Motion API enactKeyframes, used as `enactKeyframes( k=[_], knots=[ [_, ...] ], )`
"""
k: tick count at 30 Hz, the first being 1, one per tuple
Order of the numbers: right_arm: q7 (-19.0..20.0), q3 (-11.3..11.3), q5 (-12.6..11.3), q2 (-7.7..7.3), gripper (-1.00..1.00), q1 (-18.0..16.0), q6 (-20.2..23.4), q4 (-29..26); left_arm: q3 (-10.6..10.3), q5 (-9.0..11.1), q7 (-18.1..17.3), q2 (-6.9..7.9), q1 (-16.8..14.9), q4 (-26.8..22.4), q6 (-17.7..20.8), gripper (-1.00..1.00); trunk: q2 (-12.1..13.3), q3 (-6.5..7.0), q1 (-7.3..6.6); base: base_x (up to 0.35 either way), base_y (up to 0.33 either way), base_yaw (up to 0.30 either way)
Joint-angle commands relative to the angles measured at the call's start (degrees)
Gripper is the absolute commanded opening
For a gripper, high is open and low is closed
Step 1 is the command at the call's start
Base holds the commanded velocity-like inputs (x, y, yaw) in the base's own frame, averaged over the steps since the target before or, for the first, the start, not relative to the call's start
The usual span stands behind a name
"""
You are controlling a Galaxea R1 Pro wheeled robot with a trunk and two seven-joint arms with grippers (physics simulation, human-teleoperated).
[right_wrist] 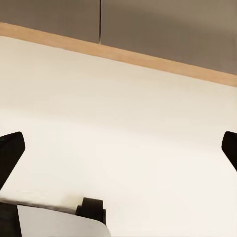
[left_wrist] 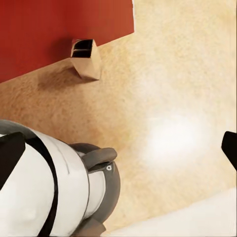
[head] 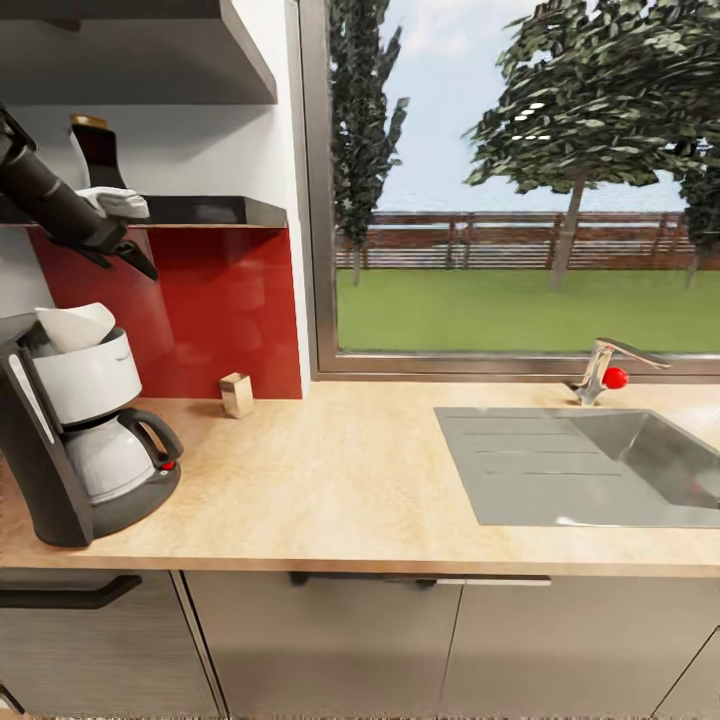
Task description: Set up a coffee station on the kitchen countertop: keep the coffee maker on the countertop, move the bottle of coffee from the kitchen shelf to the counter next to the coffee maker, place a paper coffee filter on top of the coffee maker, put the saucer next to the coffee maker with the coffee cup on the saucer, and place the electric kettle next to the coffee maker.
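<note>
While the left end effector [head: 125,255] is hanging with its fingers apart and empty just under the kitchen shelf [head: 215,211], the bottle of coffee [head: 97,150] is standing above and behind it. Below it, the coffee maker [head: 80,430] is sitting on the bench [head: 330,480], the paper coffee filter [head: 237,394] on top of it. The right end effector [right_wrist: 118,148] is spread open too.

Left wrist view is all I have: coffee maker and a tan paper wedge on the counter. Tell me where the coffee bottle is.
Observer: The bottle of coffee stands on the kitchen shelf, up above the coffee maker.
Operator: Report what's beside it.
Observer: Something white lies on the shelf by the bottle's foot; saucer or cup, I cannot tell.
Operator: Place my left hand.
Observer: The left hand hangs just below that shelf, before the red backsplash.
</note>
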Motion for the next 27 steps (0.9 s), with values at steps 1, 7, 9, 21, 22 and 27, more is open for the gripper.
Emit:
enactKeyframes(
  k=[1, 7, 9, 21, 22, 27],
  knots=[
    [-0.04, 0.36, 0.13, -0.03, 1.00, -0.05, -0.15, 0.05, 0.15, -0.61, -0.53, 0.00, -0.02, -0.07, 0.60, 1.00, -0.04, -0.07, -0.02, -0.201, 0.000, 0.000],
    [-0.04, 0.36, 0.15, -0.03, 1.00, -0.05, -0.15, 0.05, 3.70, -0.60, -0.53, 0.00, 0.00, -0.17, 0.59, 1.00, -0.04, -0.07, -0.02, -0.225, 0.000, 0.000],
    [-0.04, 0.36, 0.15, -0.03, 1.00, -0.05, -0.15, 0.05, 4.05, -0.58, -0.53, 0.00, -0.02, -0.15, 0.58, 1.00, -0.04, -0.07, -0.02, -0.125, 0.000, 0.000],
    [-0.04, 0.36, 0.14, -0.03, 1.00, -0.05, -0.15, 0.05, 4.64, -0.52, -0.53, 0.00, -0.01, 0.04, 0.60, 1.00, -0.04, -0.07, -0.02, -0.153, 0.000, 0.000],
    [-0.04, 0.36, 0.15, -0.03, 1.00, -0.05, -0.15, 0.05, 4.66, -0.52, -0.53, 0.00, 0.01, 0.05, 0.60, 1.00, -0.04, -0.07, -0.02, -0.173, 0.000, 0.000],
    [-0.04, 0.36, 0.15, -0.03, 1.00, -0.05, -0.15, 0.05, 4.68, -0.51, -0.53, 0.20, -0.02, 0.16, 0.60, 1.00, -0.04, -0.07, -0.02, -0.075, 0.000, 0.000]
  ],
)
